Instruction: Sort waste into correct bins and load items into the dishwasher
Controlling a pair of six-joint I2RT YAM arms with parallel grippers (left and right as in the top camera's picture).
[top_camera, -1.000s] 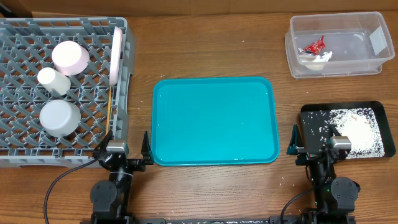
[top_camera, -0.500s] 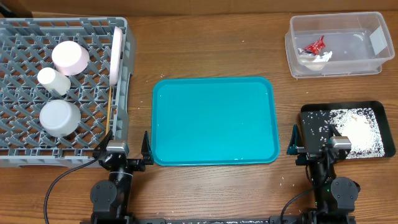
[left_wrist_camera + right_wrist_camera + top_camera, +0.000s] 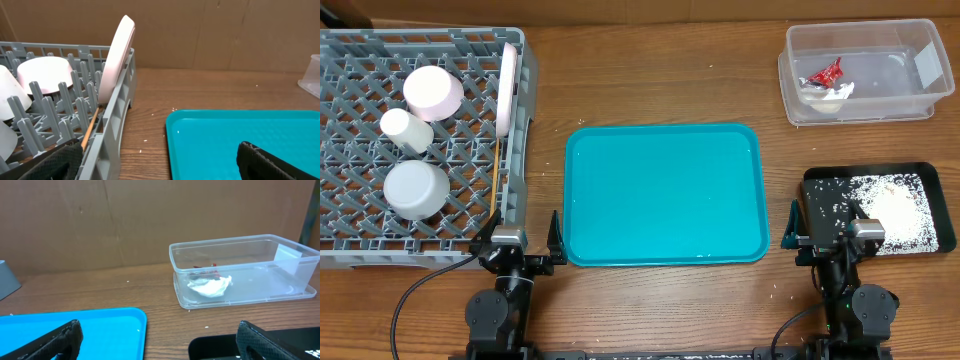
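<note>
Left hand (image 3: pixel 523 240), right hand (image 3: pixel 828 235) hanging wide open, holding nothing. Bowl (image 3: pixel 416 189) and plate (image 3: pixel 508 90) are sitting in rack (image 3: pixel 470 60) at 10 o'clock; packet (image 3: pixel 827 72), napkin (image 3: pixel 828 93) lying in tub (image 3: pixel 920 105) at 1 o'clock.

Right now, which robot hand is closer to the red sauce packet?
Right. Right hand: at the black tray, same side as the packet. Left hand: far across, by the dish rack.

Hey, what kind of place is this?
Probably a robot lab bench staged as a dish-clearing station, not a real kitchen: a wooden table backed by plain cardboard, a dish rack sitting on it, and two robot arms at the near edge.
</note>
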